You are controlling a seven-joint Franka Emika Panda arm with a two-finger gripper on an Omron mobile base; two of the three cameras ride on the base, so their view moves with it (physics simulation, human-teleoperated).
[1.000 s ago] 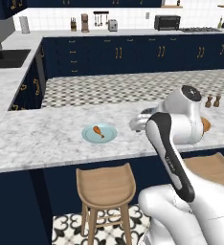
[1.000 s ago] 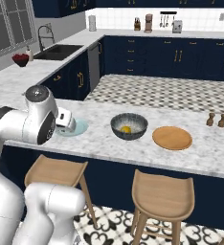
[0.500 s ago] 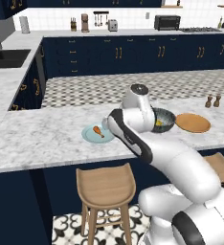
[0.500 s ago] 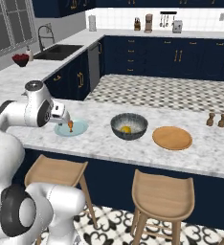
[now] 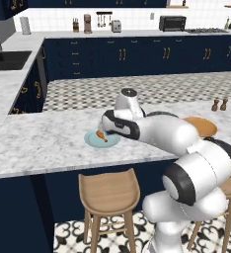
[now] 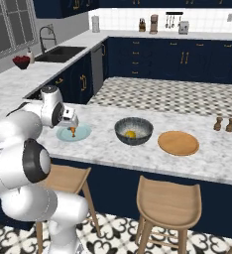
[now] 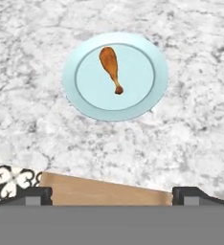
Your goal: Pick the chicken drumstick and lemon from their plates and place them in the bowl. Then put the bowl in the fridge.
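- The gripper (image 7: 112, 191) hangs above the near edge of the counter (image 7: 190, 124), its jaws spread as wide as they go and holding nothing.
- Below and just ahead of it, a wooden stool (image 5: 109, 192) stands at the foot of the counter, on the robot's side of the pale blue plate (image 7: 80, 98).
- The chicken drumstick (image 7: 111, 67) lies flat near the middle of the pale blue plate, its thick meaty end pointing away from the gripper and its thin bone end towards it. It is not yet picked up.
- Likely handling: small, light and fairly stiff, with a rounded, possibly slick surface. The thick end is the better place to grip, jaws across its width; the thin bone could slip or twist out. It lies low, so the fingertips must come down close to the plate, which may slide if nudged.
- To the right of that plate sits the dark grey bowl (image 6: 133, 130), with the lemon (image 6: 131, 134) already inside it.
- Further right of the bowl is the wooden plate (image 6: 178, 143), bare on top.
- Beyond the wooden plate, two small shakers (image 6: 223, 123) stand together near the counter's far edge.
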